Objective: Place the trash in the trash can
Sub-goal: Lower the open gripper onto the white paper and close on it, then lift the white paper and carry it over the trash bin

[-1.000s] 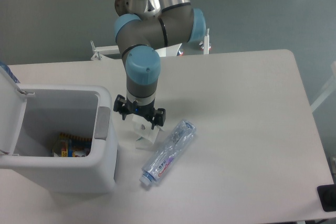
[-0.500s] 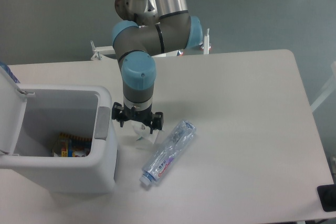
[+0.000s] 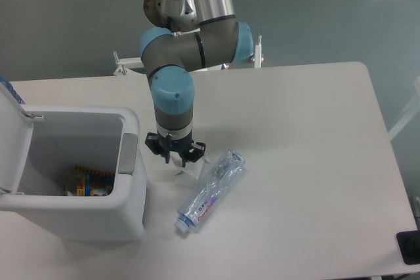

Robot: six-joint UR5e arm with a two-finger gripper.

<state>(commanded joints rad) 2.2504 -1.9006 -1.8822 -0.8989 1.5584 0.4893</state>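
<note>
Overhead view of a white table with one robot arm reaching down beside a trash can. The trash can, a large white bin with rounded corners, sits at the table's left side with its hinged lid swung open, so the mouth is free to receive items; colourful scraps already lie at its bottom. A grey tab sits on the rim nearest the arm.

Just right of the bin, the gripper points straight down at the tabletop. Its fingers look drawn close together around the small white paper card, only an edge of which peeks out below and to the right; whether the pinch is actually firm cannot be told, because the gripper body hides the contact. The vertical approach suits a thin, low object that has to be nipped from above.

Further right of the bin, just beyond the card, the crushed clear bottle with a blue-red label lies flat on its side, cap end pointing toward the table's near edge. It is untouched, so it appears to be the second item awaiting removal.
</note>
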